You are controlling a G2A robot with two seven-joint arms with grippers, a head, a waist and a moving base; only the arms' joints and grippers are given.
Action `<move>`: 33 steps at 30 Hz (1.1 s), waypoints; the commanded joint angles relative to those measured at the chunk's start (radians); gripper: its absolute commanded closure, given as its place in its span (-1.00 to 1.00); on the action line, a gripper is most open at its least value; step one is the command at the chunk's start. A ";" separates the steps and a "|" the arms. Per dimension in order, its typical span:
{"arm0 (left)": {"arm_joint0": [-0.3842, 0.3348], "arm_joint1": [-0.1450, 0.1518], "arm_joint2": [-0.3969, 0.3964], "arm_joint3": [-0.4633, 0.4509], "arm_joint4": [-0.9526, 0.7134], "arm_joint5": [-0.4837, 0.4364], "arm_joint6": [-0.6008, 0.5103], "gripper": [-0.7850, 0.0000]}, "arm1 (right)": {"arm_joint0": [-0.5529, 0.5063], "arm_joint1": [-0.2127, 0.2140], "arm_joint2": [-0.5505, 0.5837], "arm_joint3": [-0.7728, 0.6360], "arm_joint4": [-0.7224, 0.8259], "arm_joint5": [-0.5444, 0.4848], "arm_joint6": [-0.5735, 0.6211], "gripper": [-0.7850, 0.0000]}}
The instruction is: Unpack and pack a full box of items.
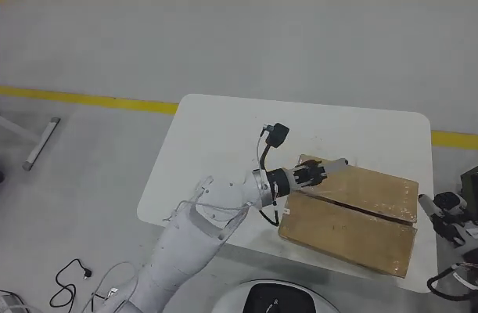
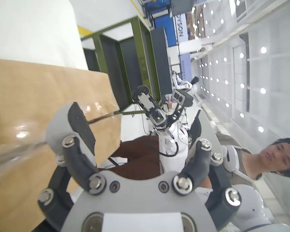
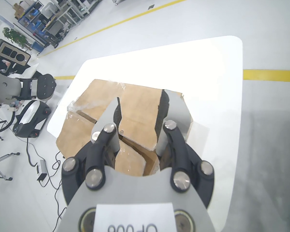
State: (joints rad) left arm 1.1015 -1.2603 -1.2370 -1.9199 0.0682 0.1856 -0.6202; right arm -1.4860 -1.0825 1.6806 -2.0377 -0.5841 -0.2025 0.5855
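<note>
Box (image 1: 352, 207): on the table's (image 1: 223, 141) right near part.
Left hand (image 1: 332, 168): at the box's far left edge, fingers wide apart, holding nothing.
Right hand (image 3: 140, 119): just off the box's right end, fingers apart, a flap (image 3: 138, 107) seen between them.

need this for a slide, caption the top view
Left gripper at one end of the box's far flap, the box lying on a white table.
</note>
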 commanded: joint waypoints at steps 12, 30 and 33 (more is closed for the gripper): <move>0.311 0.047 -0.312 -0.164 0.297 -0.066 0.160 -1.00 | 0.239 -0.016 -0.266 0.062 -0.103 0.147 0.092 -0.58; 0.367 0.055 -0.364 -0.134 0.270 -0.105 0.152 -1.00 | 0.443 -0.056 -0.494 0.195 -0.214 0.364 0.147 1.00; 0.361 0.057 -0.363 -0.125 0.270 -0.119 0.137 -1.00 | 0.408 -0.053 -0.466 0.166 -0.198 0.368 0.132 1.00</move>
State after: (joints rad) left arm 1.4653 -1.2040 -1.6004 -2.0484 0.3390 0.0720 -0.4777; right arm -1.0624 -1.1372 1.2016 -1.8605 -0.7890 0.1632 0.7229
